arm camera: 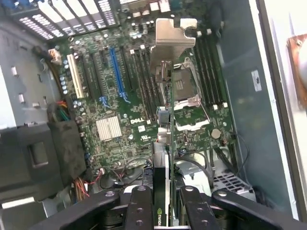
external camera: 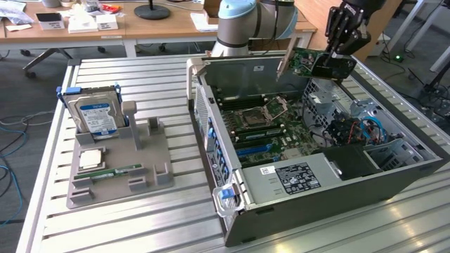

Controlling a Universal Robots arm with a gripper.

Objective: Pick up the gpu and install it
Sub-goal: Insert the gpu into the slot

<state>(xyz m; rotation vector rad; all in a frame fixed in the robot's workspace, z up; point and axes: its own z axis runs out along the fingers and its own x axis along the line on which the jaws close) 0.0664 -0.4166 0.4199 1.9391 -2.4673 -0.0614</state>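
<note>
gpu (external camera: pixel 313 62) hangs in the air in the exterior view, above the far part of the open computer case (external camera: pixel 338 195), toward the exterior view's right. The gripper (external camera: pixel 336 52) has it from above, narrowed onto the card so that the green board and black shroud sit between the jaws. The card is tilted and touches nothing else. The motherboard (external camera: pixel 260 124) lies exposed below it. Well apart, toward the exterior view's left, a grey fixture (external camera: pixel 119 158) on the table (external camera: pixel 140 232) carries the hard drive (external camera: pixel 98 113), which stands upright.

From the wrist view, the gpu (arm camera: pixel 170 120) appears edge-on, its silver bracket (arm camera: pixel 175 38) at the far end and its black shroud down between the two fingers (arm camera: pixel 139 206). The gripper (arm camera: pixel 165 203) is clamped on both faces of the card. Beneath lies the motherboard (arm camera: pixel 115 129), with its blue slot (arm camera: pixel 117 72) off to one side of the card's edge, not under it. The empty processor socket (arm camera: pixel 187 91) is nearer to the card's line.

By my judgement the pick-up is done, and the step in hand is carrying the card over the board for seating. Installing it calls for bringing the card's edge parallel to, and directly over, the slot. The bracket would face the case's rear openings, and the descent would be straight and level, clear of the socket.
</note>
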